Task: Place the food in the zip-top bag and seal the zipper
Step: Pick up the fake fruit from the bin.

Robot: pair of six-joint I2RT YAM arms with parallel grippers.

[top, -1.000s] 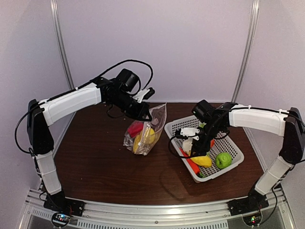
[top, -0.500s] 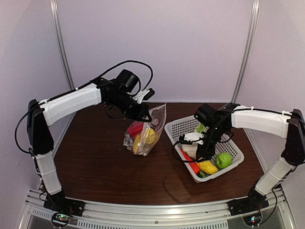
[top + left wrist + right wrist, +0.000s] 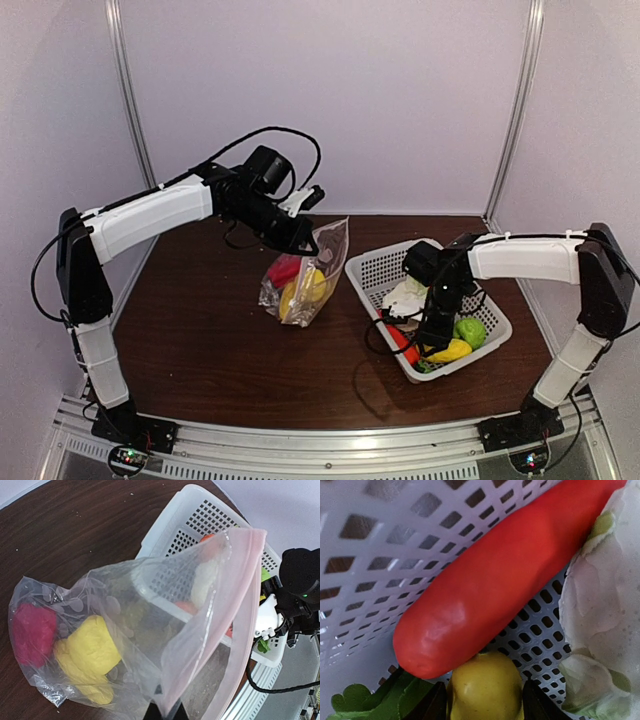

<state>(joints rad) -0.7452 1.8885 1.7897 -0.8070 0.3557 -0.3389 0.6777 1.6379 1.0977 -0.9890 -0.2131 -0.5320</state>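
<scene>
The zip-top bag [image 3: 305, 270] [image 3: 150, 605] hangs over the table, and my left gripper [image 3: 316, 240] [image 3: 167, 712] is shut on its mouth edge. Its pinkish zipper [image 3: 245, 605] strip runs up the open side. Inside lie yellow lemons [image 3: 90, 650] and a red pepper [image 3: 32, 635]. My right gripper [image 3: 432, 345] [image 3: 485, 700] is down in the white basket [image 3: 370, 262]. Its fingers [image 3: 432, 705] press both sides of a yellow lemon [image 3: 452, 350] [image 3: 487, 687]. An orange-red carrot [image 3: 505, 580] lies just beyond that lemon, with white cauliflower [image 3: 600, 610] to the right.
A green apple [image 3: 470, 331] sits in the basket right of the held lemon. Green leaves [image 3: 360, 702] lie at the basket's near corner. The basket wall [image 3: 380, 580] rises close on the left of the right gripper. Bare brown table [image 3: 200, 330] spreads left of the bag.
My right gripper has dropped lower and moved nearer in the basket, and its jaws have narrowed round the lemon, which has shifted right. The left arm and bag have not moved.
</scene>
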